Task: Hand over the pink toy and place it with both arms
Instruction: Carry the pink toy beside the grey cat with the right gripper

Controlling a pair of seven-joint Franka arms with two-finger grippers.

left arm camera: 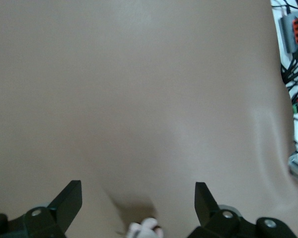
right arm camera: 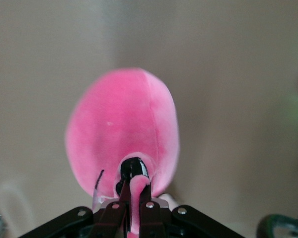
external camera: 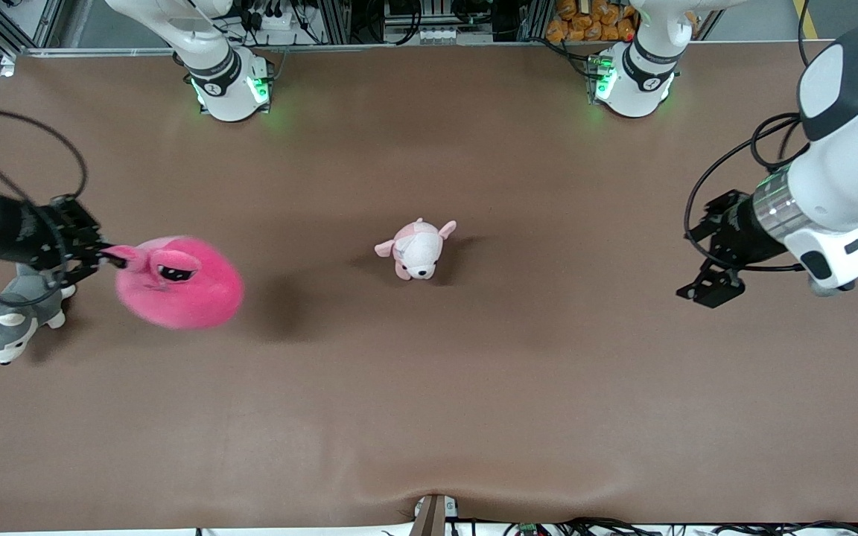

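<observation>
A: Where's the pink toy (external camera: 179, 286) rn?

B: Up in the air, hanging off the right tool (external camera: 105, 255), over the right arm's end of the worktop (external camera: 429, 417). Its shadow lies on the worktop just beside it, so it looks lifted clear. The tool is pinched nearly closed on a thin pink flap by the toy's face; the right wrist view shows the fingers (right arm camera: 145, 213) squeezing that flap, w/ the round body (right arm camera: 124, 129) dangling out past the tips.

A: And the left tool (external camera: 701, 286)?

B: Over the left arm's end of the worktop, well apart from the toy. Jaws spread wide, nothing btwn them; the left wrist view shows both fingertips (left arm camera: 69, 198) apart over bare worktop.

A: So which step?

B: Judging by this: handover done, carry toward the placing under way. Left tool has already let go.

A: Next move needs?

B: Prob. the right tool bringing the toy down at its own end of the worktop and letting go, w/ the left keeping clear. The grip is only on a thin flap, so the toy may swing.

A: Anything else near?

B: Grey-and-white husky plush (external camera: 4, 320) on the worktop under the right tool's wrist. Small pale pink-and-white puppy plush (external camera: 418, 249) mid-worktop, roughly btwn the two tools. Neither touched.
</observation>
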